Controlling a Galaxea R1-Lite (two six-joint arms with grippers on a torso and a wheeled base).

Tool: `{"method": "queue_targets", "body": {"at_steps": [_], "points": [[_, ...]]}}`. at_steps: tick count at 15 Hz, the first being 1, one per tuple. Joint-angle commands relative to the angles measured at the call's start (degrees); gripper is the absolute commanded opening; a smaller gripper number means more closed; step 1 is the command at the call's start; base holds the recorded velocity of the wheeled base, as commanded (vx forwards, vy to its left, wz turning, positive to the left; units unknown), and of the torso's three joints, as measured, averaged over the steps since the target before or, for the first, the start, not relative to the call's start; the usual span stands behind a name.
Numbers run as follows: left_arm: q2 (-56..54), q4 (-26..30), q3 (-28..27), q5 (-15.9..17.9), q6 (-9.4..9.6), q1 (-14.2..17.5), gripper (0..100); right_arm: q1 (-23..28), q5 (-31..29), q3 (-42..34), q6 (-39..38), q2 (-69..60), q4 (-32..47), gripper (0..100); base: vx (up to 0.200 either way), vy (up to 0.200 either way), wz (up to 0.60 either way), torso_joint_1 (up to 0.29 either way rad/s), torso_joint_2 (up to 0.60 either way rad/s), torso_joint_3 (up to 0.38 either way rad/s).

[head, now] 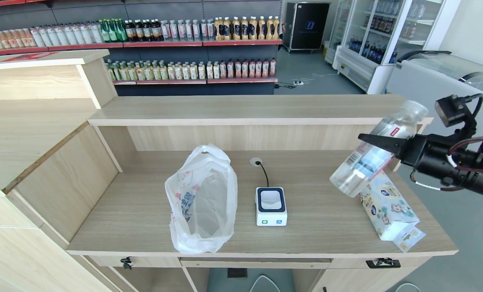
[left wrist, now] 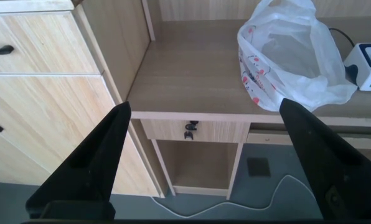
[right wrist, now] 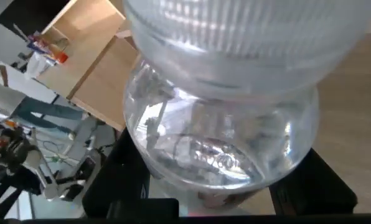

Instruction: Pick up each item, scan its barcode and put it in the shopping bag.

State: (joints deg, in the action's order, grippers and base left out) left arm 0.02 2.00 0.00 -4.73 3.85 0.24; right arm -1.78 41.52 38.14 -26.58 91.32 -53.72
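Note:
A clear plastic water bottle (head: pixel 373 152) hangs tilted above the counter's right end, with my right gripper (head: pixel 381 147) shut on its middle; up close its ribbed body (right wrist: pixel 229 118) sits between the jaws. Below it on the counter lies a printed tissue pack (head: pixel 389 211). The white barcode scanner (head: pixel 271 205) sits at the counter's centre, its cable running to a grommet. Left of it stands the open white shopping bag (head: pixel 202 199), seen too in the left wrist view (left wrist: pixel 291 56). My left gripper (left wrist: pixel 204 162) is open, held raised in front of the counter's left end.
The wooden counter (head: pixel 144 211) has a raised back ledge (head: pixel 241 109) and a tall side panel on the left. Drawers (left wrist: pixel 42 50) sit under and beside it. Shelves of bottled drinks and fridges stand behind.

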Motion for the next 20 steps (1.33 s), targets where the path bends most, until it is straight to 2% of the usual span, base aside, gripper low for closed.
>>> {"method": "queue_targets", "body": {"at_steps": [1, 3, 8, 11, 17, 18, 20], "points": [[0.0, 0.0, 0.0, 0.0, 0.01, 0.0, 100, 0.8, 3.9, 1.4, -2.3, -9.4, 0.7, 0, 0.000, 0.000, 0.00, 0.000, 0.00, 0.000], [0.0, 0.0, 0.0, 0.0, 0.01, 0.0, 100, 0.7, 10.7, 2.5, -5.9, -11.0, 0.6, 0, 0.000, 0.000, 0.00, 0.000, 0.00, 0.000], [0.0, 0.0, 0.0, 0.0, 0.01, 0.0, 100, -0.1, 19.9, 2.8, -12.9, -18.0, 0.6, 0, 0.000, 0.000, 0.00, 0.000, 0.00, 0.000], [0.0, 0.0, 0.0, 0.0, 0.01, 0.0, 100, -0.7, 24.1, 2.8, -14.7, -20.5, 0.6, 0, 0.000, 0.000, 0.00, 0.000, 0.00, 0.000], [0.0, 0.0, 0.0, 0.0, 0.01, 0.0, 100, -6.8, 27.6, 3.0, -17.6, -24.4, 0.6, 0, 0.000, 0.000, 0.00, 0.000, 0.00, 0.000], [0.0, 0.0, 0.0, 0.0, 0.01, 0.0, 100, -7.4, 30.6, 3.2, -20.4, -26.0, 0.6, 0, 0.000, 0.000, 0.00, 0.000, 0.00, 0.000], [0.0, 0.0, 0.0, 0.0, 0.01, 0.0, 100, -8.7, 33.9, 3.1, -20.4, -26.9, 0.6, 0, 0.000, 0.000, 0.00, 0.000, 0.00, 0.000]]}}
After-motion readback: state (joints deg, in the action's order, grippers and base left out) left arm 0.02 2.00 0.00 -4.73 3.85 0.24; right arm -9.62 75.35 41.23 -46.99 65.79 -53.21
